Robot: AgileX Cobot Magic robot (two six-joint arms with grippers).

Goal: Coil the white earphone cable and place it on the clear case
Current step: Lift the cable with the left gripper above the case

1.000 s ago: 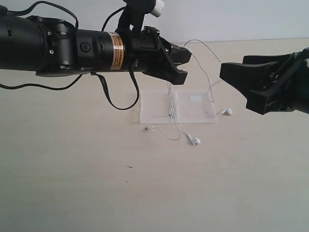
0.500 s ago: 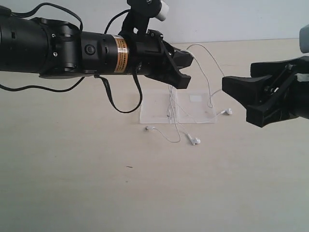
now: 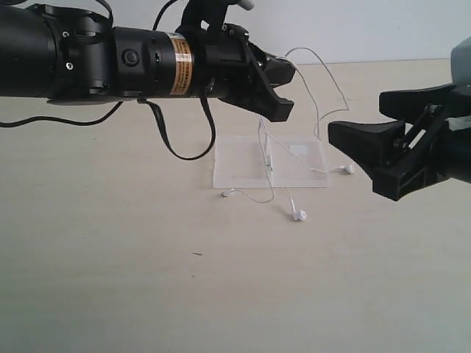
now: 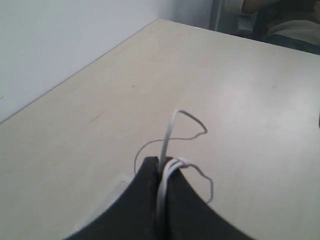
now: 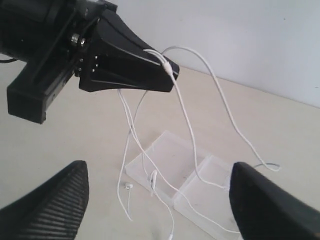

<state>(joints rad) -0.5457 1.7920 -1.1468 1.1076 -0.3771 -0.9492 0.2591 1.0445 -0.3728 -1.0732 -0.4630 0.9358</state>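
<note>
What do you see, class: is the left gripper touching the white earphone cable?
Touching. The left wrist view shows the white earphone cable pinched between the closed fingertips of the left gripper.

It looks like a robotics lab or test bench, not a home. A pale wood-grain worktop (image 3: 147,279) runs up to a plain whitish wall (image 3: 383,29). Two black robot arms reach in over it: the left arm (image 3: 73,55) wears an orange-brown label band (image 3: 179,68) with loose black wiring (image 3: 176,143) looping beneath, and the right arm (image 3: 441,151) faces it. Past the worktop's far edge in the left wrist view there are dark, blurred shapes (image 4: 280,20) I can't make out.
</note>
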